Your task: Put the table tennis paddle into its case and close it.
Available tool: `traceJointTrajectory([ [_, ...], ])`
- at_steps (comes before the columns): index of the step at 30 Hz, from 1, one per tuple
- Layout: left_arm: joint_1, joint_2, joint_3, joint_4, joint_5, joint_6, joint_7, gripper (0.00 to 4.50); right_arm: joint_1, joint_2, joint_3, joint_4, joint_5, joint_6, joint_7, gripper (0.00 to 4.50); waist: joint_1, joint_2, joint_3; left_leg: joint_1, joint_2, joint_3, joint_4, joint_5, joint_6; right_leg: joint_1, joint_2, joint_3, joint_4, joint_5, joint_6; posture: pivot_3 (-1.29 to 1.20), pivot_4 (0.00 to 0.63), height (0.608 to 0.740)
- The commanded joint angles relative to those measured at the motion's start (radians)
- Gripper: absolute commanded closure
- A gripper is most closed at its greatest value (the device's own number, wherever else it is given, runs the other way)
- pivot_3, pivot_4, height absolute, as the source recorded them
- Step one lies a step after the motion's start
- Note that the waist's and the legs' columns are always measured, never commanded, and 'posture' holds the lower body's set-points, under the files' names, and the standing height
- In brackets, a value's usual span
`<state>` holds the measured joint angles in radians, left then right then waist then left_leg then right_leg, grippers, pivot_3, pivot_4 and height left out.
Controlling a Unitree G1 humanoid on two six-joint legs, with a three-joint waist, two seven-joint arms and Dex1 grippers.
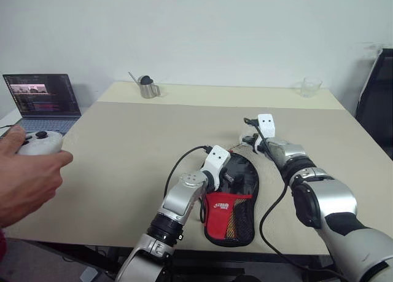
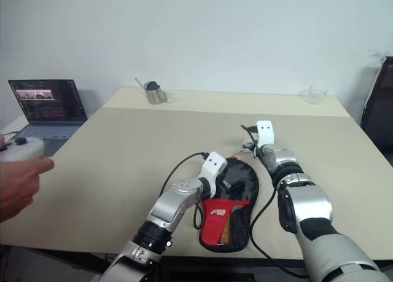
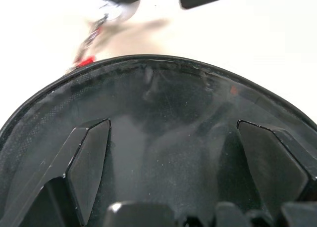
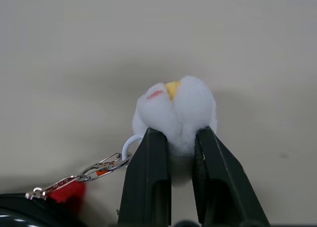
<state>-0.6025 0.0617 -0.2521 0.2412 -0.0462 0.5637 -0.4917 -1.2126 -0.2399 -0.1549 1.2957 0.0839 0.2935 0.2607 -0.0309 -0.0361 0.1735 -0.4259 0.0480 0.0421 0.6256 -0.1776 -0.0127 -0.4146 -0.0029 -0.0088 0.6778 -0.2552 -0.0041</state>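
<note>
1. We are seeing the case (image 1: 236,199) lying flat on the near part of the table (image 1: 123,147), its long axis running near to far: the narrow red-and-mesh end is pointing at the near edge and the round black end is pointing away.
2. Our left gripper (image 2: 225,179) is resting over the round black part with its fingers (image 3: 86,162) spread wide, clamping nothing.
3. Our right gripper (image 4: 179,155) is reaching just past the far right of the case, and its fingers are pinching the fluffy white ball charm (image 4: 174,113), which is hanging on a small metal clip chain (image 4: 94,170) running back to the case's edge.
4. We cannot tell whether the paddle is lying inside the case.
5. The table is a pale beige, smooth top standing against a plain white wall (image 1: 215,30). A metal pitcher (image 1: 147,87) and a clear glass (image 1: 311,87) are sitting along the far edge.
6. At the left, an open laptop (image 1: 43,101) is glowing, and a person's hand (image 1: 27,177) is gripping a white controller (image 1: 40,142). A dark chair (image 1: 376,104) is standing at the right.
</note>
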Motion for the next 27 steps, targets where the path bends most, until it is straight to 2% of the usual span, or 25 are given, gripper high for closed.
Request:
traceJointTrajectory([
  [1,0.030,-0.002,-0.009,0.043,-0.004,0.047,-0.006,0.00,0.013,-0.058,-0.002,-0.053,-0.013,-0.012,-0.008,4.29,0.001,0.000,0.000,0.000,0.000,0.000,0.000,0.000,0.000,0.000,0.000,0.000,0.000,0.000,0.000,0.00,0.150,0.740],
  [8,0.020,-0.009,-0.016,0.062,-0.007,0.044,-0.018,0.00,0.052,-0.098,0.003,-0.118,-0.011,0.035,0.026,4.29,0.003,0.000,0.000,0.000,0.000,0.000,0.000,0.000,0.000,0.000,0.000,0.000,0.000,0.000,0.000,0.00,0.150,0.740],
  [13,0.018,-0.012,-0.020,0.068,-0.006,0.042,-0.027,0.00,0.106,-0.129,0.029,-0.248,-0.013,0.108,0.084,4.29,0.005,0.000,0.000,0.000,-0.001,0.000,0.000,0.000,0.000,0.001,0.000,0.000,-0.002,0.000,0.001,0.00,0.150,0.740],
  [21,0.016,-0.013,-0.021,0.077,-0.005,0.045,-0.044,0.00,0.359,-0.237,0.092,-0.806,0.005,0.391,0.223,4.30,0.022,0.001,0.000,-0.001,-0.001,-0.001,-0.001,0.000,0.000,0.002,0.000,-0.002,-0.005,0.000,0.002,0.00,0.150,0.740],
  [27,0.012,-0.011,-0.019,0.083,-0.004,0.045,-0.053,0.00,0.470,-0.302,0.135,-1.009,0.026,0.469,0.307,4.30,0.025,0.001,0.000,-0.001,-0.001,-0.002,-0.001,0.000,0.000,0.002,0.000,-0.003,-0.005,0.000,0.002,0.00,0.150,0.740],
])
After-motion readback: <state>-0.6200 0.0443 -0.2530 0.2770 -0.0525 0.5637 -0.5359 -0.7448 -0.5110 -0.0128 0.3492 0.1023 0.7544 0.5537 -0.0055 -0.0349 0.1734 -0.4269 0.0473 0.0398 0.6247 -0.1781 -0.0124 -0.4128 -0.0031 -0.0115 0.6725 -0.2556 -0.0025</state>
